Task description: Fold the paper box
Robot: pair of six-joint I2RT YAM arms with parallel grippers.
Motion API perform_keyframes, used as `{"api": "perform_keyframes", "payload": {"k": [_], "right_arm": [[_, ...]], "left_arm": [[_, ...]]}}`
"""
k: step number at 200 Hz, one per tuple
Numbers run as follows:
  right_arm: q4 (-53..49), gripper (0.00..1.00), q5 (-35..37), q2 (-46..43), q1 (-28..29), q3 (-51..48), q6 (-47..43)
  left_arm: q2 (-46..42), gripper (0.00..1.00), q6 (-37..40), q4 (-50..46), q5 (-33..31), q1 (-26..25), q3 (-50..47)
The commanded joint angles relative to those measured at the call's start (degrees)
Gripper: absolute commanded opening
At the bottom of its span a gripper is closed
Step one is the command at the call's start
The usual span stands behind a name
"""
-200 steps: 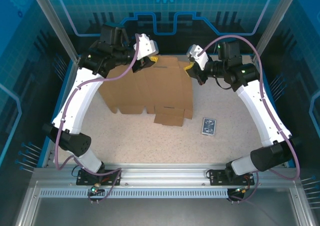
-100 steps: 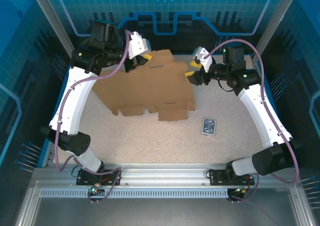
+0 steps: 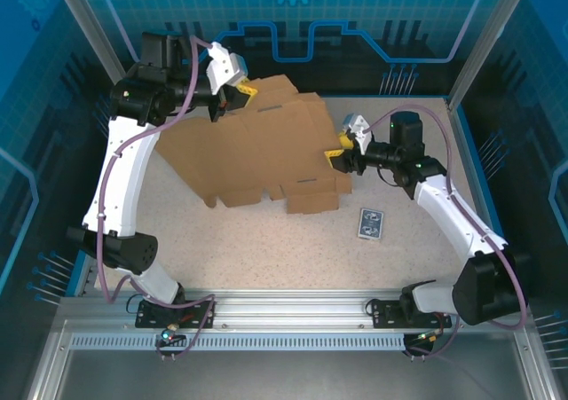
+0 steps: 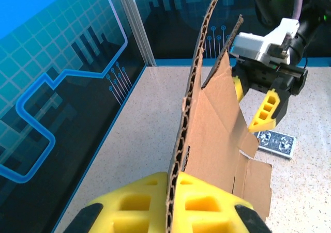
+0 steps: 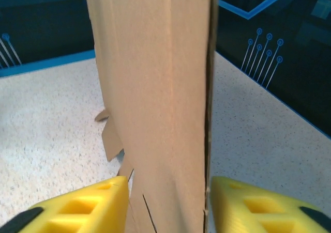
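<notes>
Brown flat cardboard paper box point(image 3: 257, 152), tilted, is pinched at its far corner by the left claw point(image 3: 241, 97), right edge between the right claw's open fingers.

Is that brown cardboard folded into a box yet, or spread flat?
Unfolded: the paper box is one spread sheet with loose flaps, pinched by left gripper only.

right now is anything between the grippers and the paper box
No, nothing visible stands between them. The left gripper is clamped on the paper box at its far corner, and the right gripper has the box's right edge between its fingers. The blue card pack lies apart from the box.
</notes>
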Motion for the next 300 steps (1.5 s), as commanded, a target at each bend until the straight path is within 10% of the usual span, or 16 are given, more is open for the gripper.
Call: {"api": "perform_keyframes", "payload": {"k": [1,128,250,300], "right_arm": [[9.90,0.40,-1.28,-1.46,-0.73,-1.80,4.08],[11.40,0.05,-1.93,-4.52,-3.17,-2.08,7.41],[-33.97,0.00,-4.04,-5.95,-3.26,31.07,-5.18],[-37.28,0.00,-5.03,-4.54,-3.39,34.99,-5.63]], "left_arm": [[-1.29,0.00,-2.94,1.23,4.53,0.45,-0.15],[-1.59,0.00,-7.33,4.54,4.80,2.75,-0.73],[-6.69,0.38,-11.79,9.65,7.50,3.98,-5.12],[-5.96,0.33,-11.75,10.13,9.42,3.99,-5.19]]}}
